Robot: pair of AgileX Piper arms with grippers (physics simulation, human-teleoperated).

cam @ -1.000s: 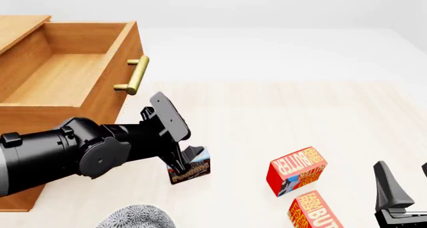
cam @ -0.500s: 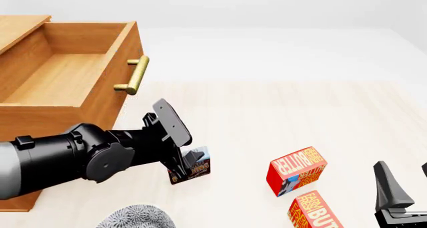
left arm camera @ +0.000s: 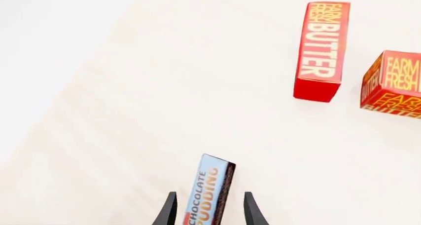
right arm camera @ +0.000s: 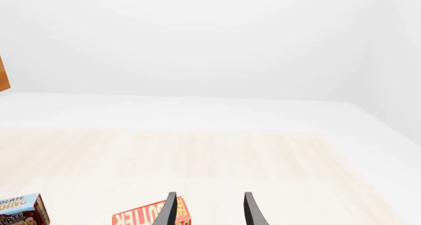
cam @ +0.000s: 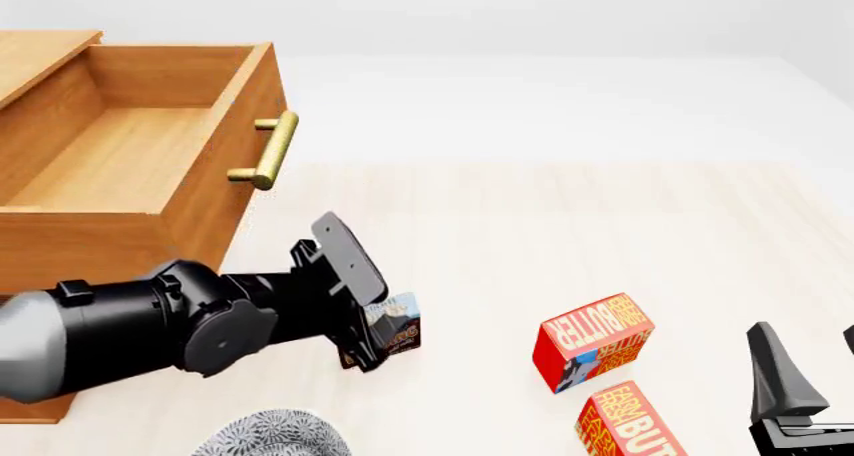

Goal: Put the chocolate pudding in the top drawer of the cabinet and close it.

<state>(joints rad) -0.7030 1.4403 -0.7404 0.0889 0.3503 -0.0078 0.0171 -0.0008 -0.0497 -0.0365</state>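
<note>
The chocolate pudding (cam: 402, 326) (left arm camera: 209, 185) is a small blue and brown box standing on edge on the table in front of the cabinet (cam: 34, 61). My left gripper (cam: 378, 330) (left arm camera: 210, 195) is open and straddles the box, with one finger on each side and a thin gap showing in the left wrist view. The top drawer (cam: 134, 156) is pulled out and empty, its brass handle (cam: 274, 151) facing right. At the lower right my right gripper (cam: 801, 376) (right arm camera: 209, 205) is open with nothing between its fingers. The pudding (right arm camera: 23, 210) also shows in the right wrist view.
Two red-orange butter boxes (cam: 594, 341) (cam: 634, 426) lie right of the pudding, between the two grippers. A grey round object (cam: 274, 434) shows at the bottom edge under the left arm. The open drawer overhangs the table's left side.
My left arm has dropped lower and flatter, and its fingers have slid further around the pudding box. The box has not moved. The right arm has not moved.
</note>
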